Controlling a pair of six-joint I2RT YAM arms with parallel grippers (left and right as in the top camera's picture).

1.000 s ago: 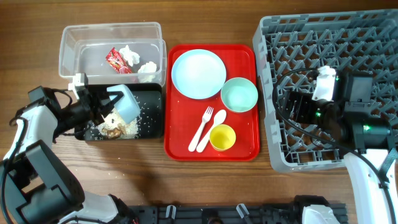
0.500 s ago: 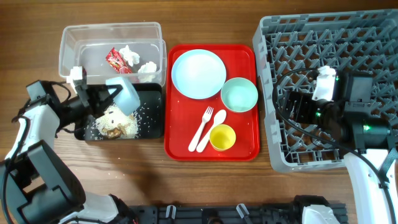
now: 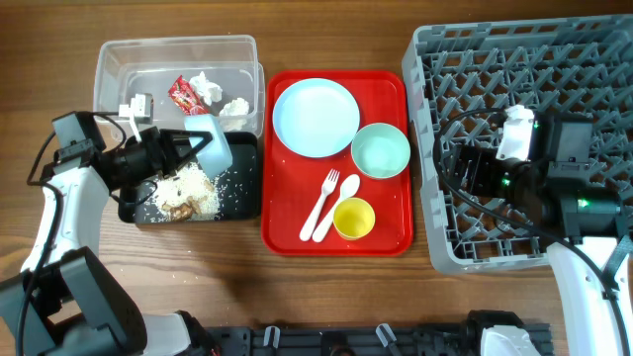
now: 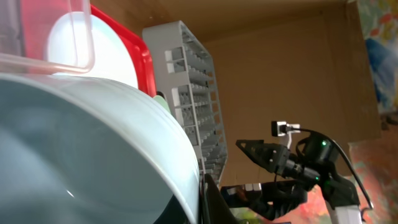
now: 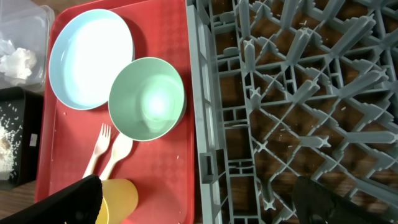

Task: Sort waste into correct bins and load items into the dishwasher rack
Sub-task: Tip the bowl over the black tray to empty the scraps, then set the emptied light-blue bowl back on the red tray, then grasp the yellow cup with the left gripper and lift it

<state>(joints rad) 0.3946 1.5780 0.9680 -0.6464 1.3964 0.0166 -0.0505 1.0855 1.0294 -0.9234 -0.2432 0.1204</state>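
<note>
1 pale blue bowl (image 3: 216,144) pinched in left hand (image 3: 196,147)

Overhead straight down on red tray (image 3: 287,193); right wrist close over its right edge; left wrist low from its left; tray shared.

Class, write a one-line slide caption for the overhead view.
Left gripper holds a pale blue bowl tilted over the black tray, food scraps and rice beneath.
</note>
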